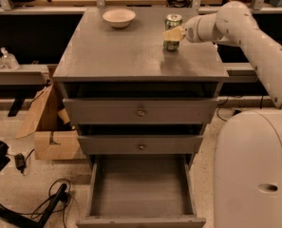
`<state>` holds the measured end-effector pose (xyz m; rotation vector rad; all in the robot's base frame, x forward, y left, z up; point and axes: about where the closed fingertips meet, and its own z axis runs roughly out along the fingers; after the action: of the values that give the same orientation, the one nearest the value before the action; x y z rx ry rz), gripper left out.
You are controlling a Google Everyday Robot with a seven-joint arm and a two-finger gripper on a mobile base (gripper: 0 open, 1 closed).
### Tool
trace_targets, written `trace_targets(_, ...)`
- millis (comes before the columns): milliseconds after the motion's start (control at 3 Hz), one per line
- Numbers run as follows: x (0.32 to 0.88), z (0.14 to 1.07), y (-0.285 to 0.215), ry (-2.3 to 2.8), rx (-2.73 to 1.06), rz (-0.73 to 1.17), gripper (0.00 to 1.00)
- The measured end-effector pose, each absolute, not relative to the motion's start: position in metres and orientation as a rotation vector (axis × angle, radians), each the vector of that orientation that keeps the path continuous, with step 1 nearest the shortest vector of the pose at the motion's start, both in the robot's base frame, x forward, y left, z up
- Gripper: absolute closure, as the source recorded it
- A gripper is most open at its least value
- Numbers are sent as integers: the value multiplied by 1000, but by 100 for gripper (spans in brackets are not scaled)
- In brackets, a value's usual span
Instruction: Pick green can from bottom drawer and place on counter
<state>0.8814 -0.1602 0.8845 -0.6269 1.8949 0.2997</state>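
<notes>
The green can point(173, 22) stands upright at the back right of the grey counter point(121, 51), its base on or just above the surface. My gripper point(173, 34) reaches in from the right and is shut on the green can, with a cream finger point(171, 33) across its front. The bottom drawer point(140, 191) is pulled open below, and its grey floor is bare. The two upper drawers with round knobs are pushed in.
A cream bowl point(118, 17) sits at the back left of the counter. My white arm point(254, 42) and base point(254, 170) fill the right side. A cardboard box point(50, 132) and cables point(45, 198) lie on the floor at left. Wooden benches run behind.
</notes>
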Motion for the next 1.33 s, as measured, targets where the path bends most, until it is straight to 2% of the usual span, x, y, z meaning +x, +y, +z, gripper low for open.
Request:
trace_targets(667, 883, 880, -154, 1896, -630, 306, 50)
trace_targets(1333, 885, 875, -149, 1900, -636, 314, 5)
